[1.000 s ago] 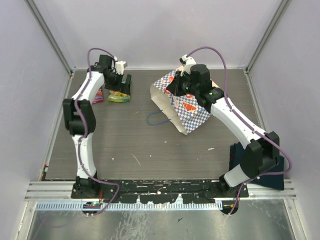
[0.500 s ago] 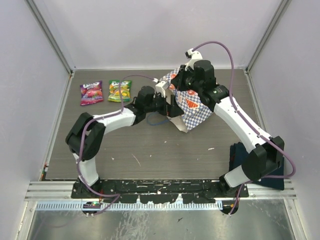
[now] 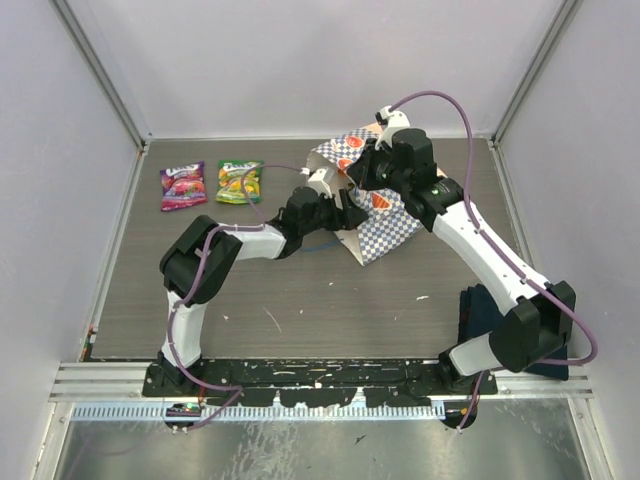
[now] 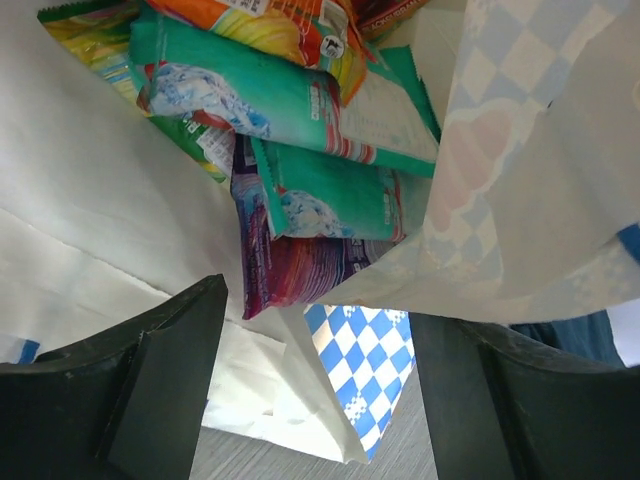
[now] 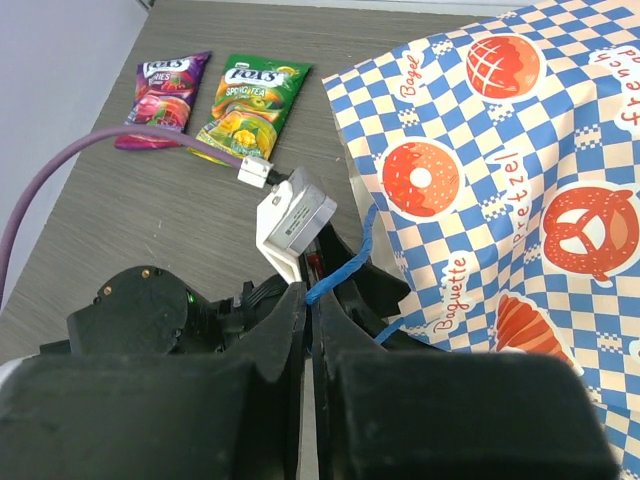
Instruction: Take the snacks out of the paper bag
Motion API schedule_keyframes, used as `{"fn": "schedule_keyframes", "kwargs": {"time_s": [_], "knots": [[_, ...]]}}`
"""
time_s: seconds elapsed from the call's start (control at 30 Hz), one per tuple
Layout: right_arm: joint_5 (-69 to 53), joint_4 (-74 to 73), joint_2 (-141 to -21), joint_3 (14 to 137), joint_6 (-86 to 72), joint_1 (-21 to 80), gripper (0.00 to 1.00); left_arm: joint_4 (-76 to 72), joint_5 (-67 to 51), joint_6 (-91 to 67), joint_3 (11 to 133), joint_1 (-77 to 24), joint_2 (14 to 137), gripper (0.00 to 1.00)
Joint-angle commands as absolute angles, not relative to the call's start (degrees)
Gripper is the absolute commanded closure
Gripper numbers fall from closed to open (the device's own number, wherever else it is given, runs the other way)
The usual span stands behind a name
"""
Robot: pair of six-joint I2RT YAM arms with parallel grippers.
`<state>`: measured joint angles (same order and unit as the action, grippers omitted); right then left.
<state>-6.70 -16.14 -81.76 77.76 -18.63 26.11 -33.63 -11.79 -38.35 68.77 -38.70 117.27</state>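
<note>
Desk point(image 3: 300, 290) lies open at far left, where purple packet point(image 3: 183, 187) and green packet point(image 3: 240, 182) rest flat, well left of both tools. Left tool point(image 4: 318, 320), spread wide, sits at paper bag point(image 5: 480, 200) mouth edge, snacks point(image 4: 300, 110) piled just ahead inside. Right tool point(image 5: 310, 310) pinches blue cord handle point(image 5: 345, 270).

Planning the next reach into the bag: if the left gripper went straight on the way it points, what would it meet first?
Most likely the purple packet, the nearest one in the paper bag; teal packets lie behind it. Depth is hard to judge.
</note>
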Motion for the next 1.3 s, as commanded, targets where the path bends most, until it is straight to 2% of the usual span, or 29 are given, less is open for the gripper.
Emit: {"fn": "schedule_keyframes", "kwargs": {"time_s": [0.0, 0.1, 0.27, 0.37, 0.5, 0.7, 0.97, 1.1, 1.27], "knots": [[-7.0, -12.1, -77.0, 78.4, -18.7, 26.2, 0.99, -42.5, -6.7, -36.4, 65.3, -39.0, 116.5, 0.23], [-6.4, -12.1, -76.6, 78.3, -18.3, 26.2, 0.99, -49.6, -13.0, -34.1, 61.9, -39.0, 114.0, 0.16], [-6.0, -11.8, -76.6, 78.5, -18.2, 26.1, 0.99, -64.3, -23.5, -33.7, 53.7, -39.5, 109.7, 0.13], [-5.4, -11.8, -76.5, 78.5, -18.1, 26.1, 0.99, -70.5, -23.4, -34.3, 48.7, -39.5, 108.4, 0.13], [-5.0, -11.8, -76.0, 78.4, -18.0, 26.0, 0.99, -71.3, -19.5, -34.0, 45.8, -39.0, 109.5, 0.13], [-4.8, -11.8, -74.9, 78.0, -17.8, 26.0, 0.99, -66.8, -12.0, -34.7, 48.0, -38.7, 113.5, 0.15], [-5.3, -11.5, -74.7, 77.4, -17.7, 26.0, 0.99, -42.2, -3.9, -28.5, 61.1, -40.2, 115.1, 0.21], [-5.4, -11.2, -74.6, 77.0, -17.4, 25.9, 0.99, -34.9, -4.1, -27.8, 67.0, -40.7, 118.4, 0.29], [-4.6, -11.2, -74.3, 76.7, -16.5, 25.6, 0.99, -32.5, -3.4, -26.5, 69.0, -42.0, 120.6, 0.40]]}}
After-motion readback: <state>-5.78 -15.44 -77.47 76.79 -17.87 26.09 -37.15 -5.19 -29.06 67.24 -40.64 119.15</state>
